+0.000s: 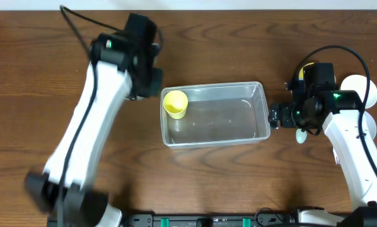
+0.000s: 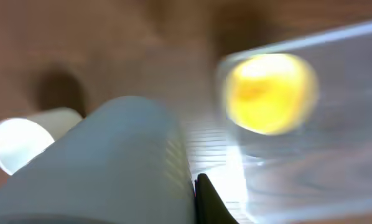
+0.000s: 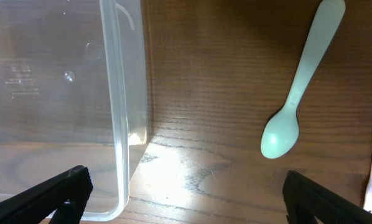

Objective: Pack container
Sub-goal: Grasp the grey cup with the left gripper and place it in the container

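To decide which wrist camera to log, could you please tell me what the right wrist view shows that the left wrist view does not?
Only the right wrist view shows the pale green spoon and the open right gripper. Only the left wrist view, badly blurred, shows a yellow cup and a white cup. Both show the clear container and the wooden table.

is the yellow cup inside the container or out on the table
Inside. In the overhead view the yellow cup sits within the container walls, at its left end.
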Tool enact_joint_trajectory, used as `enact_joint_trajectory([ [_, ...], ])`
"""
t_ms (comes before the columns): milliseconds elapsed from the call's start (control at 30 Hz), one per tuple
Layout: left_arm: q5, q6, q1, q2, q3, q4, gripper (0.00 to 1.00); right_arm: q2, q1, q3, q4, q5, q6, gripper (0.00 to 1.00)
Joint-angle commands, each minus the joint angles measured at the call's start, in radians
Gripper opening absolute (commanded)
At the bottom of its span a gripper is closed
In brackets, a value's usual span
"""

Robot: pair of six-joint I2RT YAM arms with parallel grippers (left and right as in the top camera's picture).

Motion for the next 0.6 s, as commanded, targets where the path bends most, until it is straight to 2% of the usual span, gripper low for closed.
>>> enact_joint_trajectory([
  [0,-0.001,-0.005,-0.108,-0.075,0.005,-0.010,0.06,0.005,0.003,0.018,0.000,0.008,0.010,0.99],
  [233,-0.004,-0.002,-0.270,-0.064,-0.115,0.059,0.06,0.005,0.003,0.018,-0.002,0.008,0.010,0.99],
  [567,-0.004,-0.005,-0.311,-0.025,-0.446,0.303,0.06,0.005,0.003,0.018,-0.003,0.008,0.010,0.99],
])
